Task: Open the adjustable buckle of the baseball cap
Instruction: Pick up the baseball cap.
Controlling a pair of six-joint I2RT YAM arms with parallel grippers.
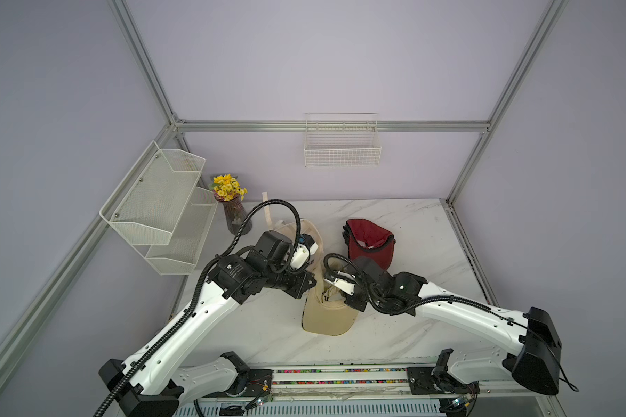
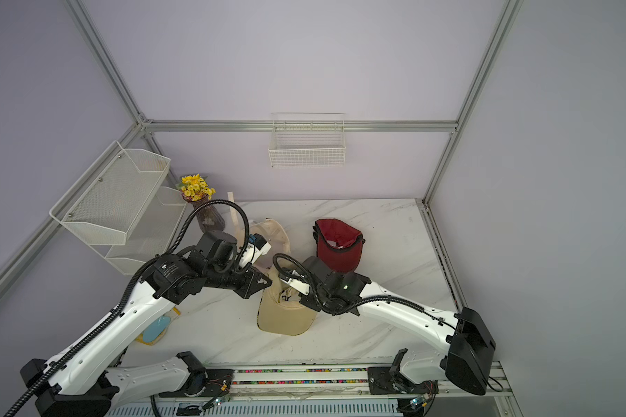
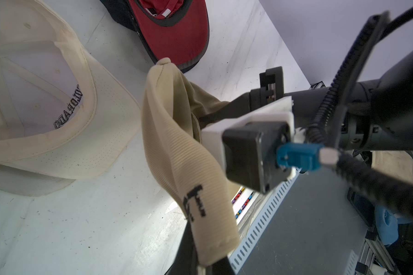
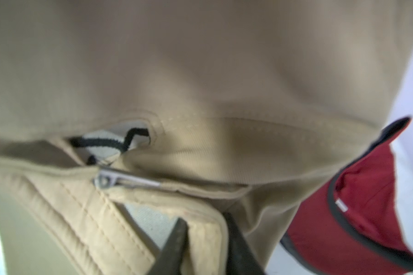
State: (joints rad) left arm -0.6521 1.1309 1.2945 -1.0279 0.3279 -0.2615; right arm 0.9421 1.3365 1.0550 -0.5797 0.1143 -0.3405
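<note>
Right gripper (image 4: 204, 222) clamps the strap (image 4: 119, 228) tail, with the buckle (image 4: 126, 182) just past its tips, lying along the band; left gripper (image 3: 205, 257) pinches the cap (image 1: 327, 317), held left of the red cap (image 1: 369, 245), so the right arm's nearer

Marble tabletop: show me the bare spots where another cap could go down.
Bare: the back right corner, between the red cap and the table edge; also the front strip between the tan cap brim and the front rail. Crowded: the middle and back left, with the cream cap and vase.
</note>
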